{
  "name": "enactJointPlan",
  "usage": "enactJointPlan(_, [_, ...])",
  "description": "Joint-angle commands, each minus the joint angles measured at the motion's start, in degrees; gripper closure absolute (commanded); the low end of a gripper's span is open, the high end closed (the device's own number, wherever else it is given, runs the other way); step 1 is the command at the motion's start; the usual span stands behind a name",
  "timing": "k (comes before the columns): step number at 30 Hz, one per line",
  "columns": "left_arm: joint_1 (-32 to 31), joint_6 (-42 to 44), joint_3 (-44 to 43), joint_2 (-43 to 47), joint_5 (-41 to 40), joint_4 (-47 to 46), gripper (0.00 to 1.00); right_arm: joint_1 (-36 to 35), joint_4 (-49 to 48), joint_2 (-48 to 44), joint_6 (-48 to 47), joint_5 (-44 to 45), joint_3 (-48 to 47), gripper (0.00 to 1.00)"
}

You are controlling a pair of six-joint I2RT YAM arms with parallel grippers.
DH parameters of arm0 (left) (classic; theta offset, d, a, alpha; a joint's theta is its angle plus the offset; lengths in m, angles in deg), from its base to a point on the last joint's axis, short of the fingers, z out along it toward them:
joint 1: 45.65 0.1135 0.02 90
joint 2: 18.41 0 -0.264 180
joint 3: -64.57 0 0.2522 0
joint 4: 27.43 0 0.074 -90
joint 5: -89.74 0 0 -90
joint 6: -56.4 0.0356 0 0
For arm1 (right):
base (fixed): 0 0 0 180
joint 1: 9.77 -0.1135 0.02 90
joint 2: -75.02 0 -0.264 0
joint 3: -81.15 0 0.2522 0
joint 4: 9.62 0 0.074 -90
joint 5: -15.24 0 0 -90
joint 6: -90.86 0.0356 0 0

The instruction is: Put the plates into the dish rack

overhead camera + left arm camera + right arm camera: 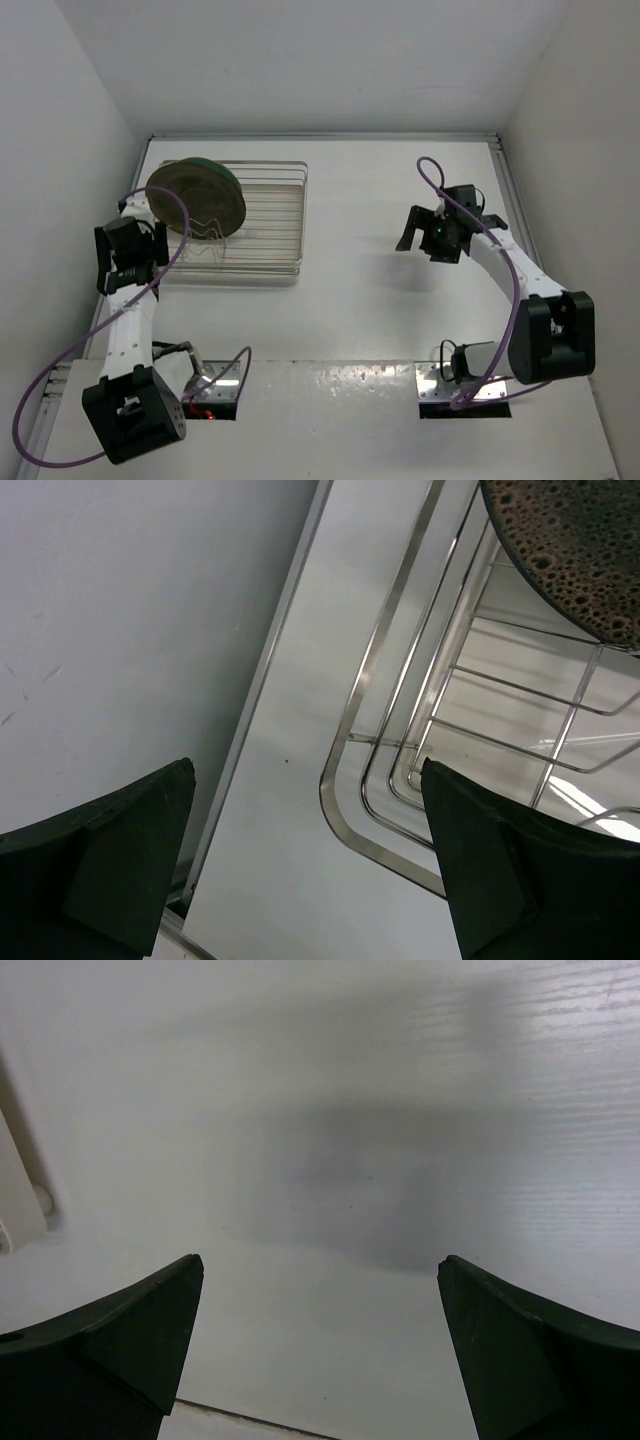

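Over at the table's (pixel 380 200) 9 o'clock edge, my left end effector (pixel 306 770) hangs with its fingers spread wide and nothing between them, just outside the near-left corner of the dish rack (pixel 270 215).

Moving right, the plates (pixel 195 195) stand on edge in the slots at the rack's 9 o'clock end, leaning slightly. I can make out the glossy dark brown plate (pixel 580 550) facing me and a mint-green rim (pixel 228 175) behind it at about 1 o'clock (how many green ones sit back there I cannot tell). Everything I can see of them is already in the rack, so I judge the loading done or nearly so.

If one needs reseating, I expect glazed ceramic: rigid, fairly heavy for these fingers, slick on the glaze and quick to chip against wire. I would pinch across the thickness at the top of the rim, near 12 o'clock, where the edge stands free of the wires, and lift straight up without twisting.

Far to the right, at roughly 3 o'clock, my right end effector (pixel 320 1260) is also spread open and holds nothing, hovering above white table.
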Motion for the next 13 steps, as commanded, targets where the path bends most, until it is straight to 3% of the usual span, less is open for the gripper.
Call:
enactJointPlan(1, [1.1, 2.1, 0.2, 0.8, 2.9, 8.6, 0.00, 0.1, -0.1, -2.1, -2.1, -1.3, -2.4, 0.00])
enactJointPlan(13, [2.1, 4.2, 1.8, 3.2, 4.8, 8.6, 0.00, -0.1, -6.0, -7.5, -3.4, -4.7, 2.9, 0.00])
